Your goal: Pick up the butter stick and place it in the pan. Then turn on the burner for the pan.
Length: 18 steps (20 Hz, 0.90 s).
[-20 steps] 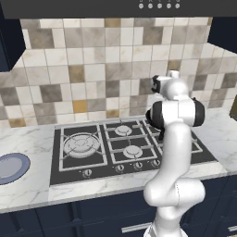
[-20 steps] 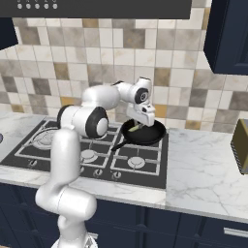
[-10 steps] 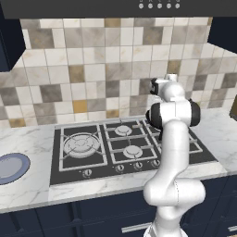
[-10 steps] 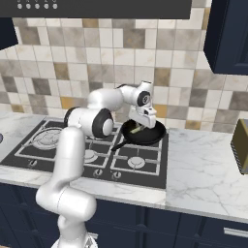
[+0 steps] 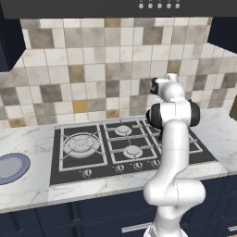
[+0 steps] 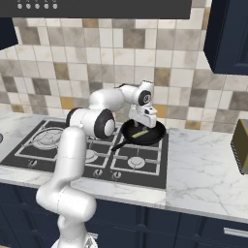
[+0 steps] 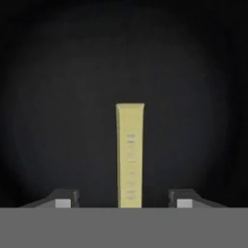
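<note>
- Gripper jaws stand wide, clear of the butter stick, which apparently lies in the pan.
- Lift straight up, avoiding the stick.

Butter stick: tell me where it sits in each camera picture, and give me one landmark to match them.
Left base view: the arm stands in front of that spot, so I cannot make it out.
Right base view: the butter stick lies in the pan, just below the claw.
Hand view: it runs up the middle, between the open claw's tips.
Shared landmark: the pan's black floor.
</note>
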Motion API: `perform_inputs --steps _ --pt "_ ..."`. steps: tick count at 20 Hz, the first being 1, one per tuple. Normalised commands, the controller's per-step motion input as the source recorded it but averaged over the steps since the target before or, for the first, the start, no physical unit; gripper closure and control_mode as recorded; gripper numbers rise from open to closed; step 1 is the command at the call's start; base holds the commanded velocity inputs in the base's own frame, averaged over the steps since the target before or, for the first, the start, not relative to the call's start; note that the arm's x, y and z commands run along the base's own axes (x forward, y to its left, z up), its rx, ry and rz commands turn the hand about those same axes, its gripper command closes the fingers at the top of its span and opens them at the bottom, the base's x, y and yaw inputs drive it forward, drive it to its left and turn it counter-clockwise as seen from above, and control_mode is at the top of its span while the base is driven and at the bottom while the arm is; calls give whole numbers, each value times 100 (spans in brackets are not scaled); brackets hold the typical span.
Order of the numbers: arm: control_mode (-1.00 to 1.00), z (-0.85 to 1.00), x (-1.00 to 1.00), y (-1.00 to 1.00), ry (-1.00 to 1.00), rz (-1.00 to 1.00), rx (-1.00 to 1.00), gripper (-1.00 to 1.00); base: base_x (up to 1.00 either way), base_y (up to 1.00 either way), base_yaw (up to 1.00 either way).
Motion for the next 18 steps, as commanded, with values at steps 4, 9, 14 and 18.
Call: perform_inputs --steps 4,9,14,18 --pt "-100 17 -21 2 0 0 0 -100 0 0 0" --pt "-100 39 -65 24 0 2 0 -100 0 0 0" --pt "-100 17 -91 47 0 11 -1 -100 0 0 0" --pt "-100 4 -100 39 0 15 -2 -100 0 0 0"
